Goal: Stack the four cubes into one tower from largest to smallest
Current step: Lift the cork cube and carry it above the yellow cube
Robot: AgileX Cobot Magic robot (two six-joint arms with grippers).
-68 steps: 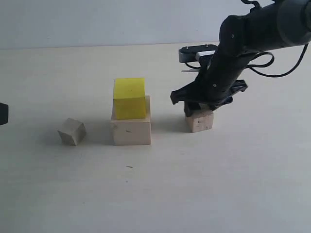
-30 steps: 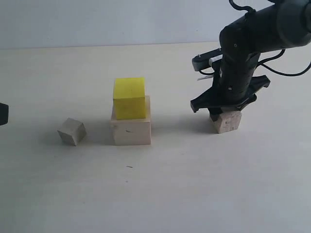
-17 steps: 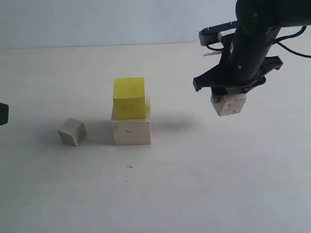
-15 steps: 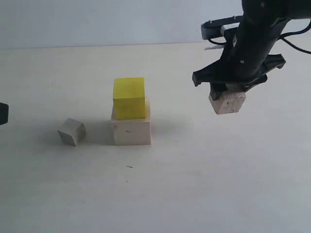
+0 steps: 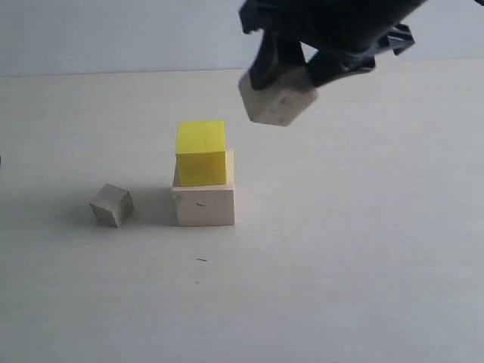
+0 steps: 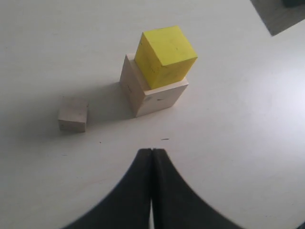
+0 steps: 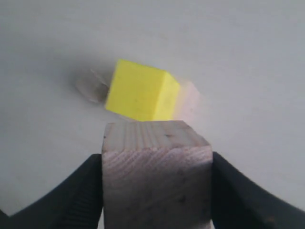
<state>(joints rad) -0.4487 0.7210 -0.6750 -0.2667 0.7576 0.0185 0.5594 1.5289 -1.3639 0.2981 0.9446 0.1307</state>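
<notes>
Right gripper [image 5: 283, 76]: I see it pinching tan cube [image 5: 277, 102] in air.
Left gripper [image 6: 151, 157]: jaws pressed together, empty.
Yellow cube [image 5: 201, 151]: sits on pale cube [image 5: 204, 206].
Grey cube [image 5: 112, 205]: near pale cube, apart.

— What sort of place is this?
— A robot test room, I think. See the black robot arm [image 5: 333, 23] at 1 o'clock, over a plain pale desk [image 5: 363, 287], with a blank wall [image 5: 113, 34] at 12 o'clock and a yellow block [image 5: 201, 153] to play with.
</notes>
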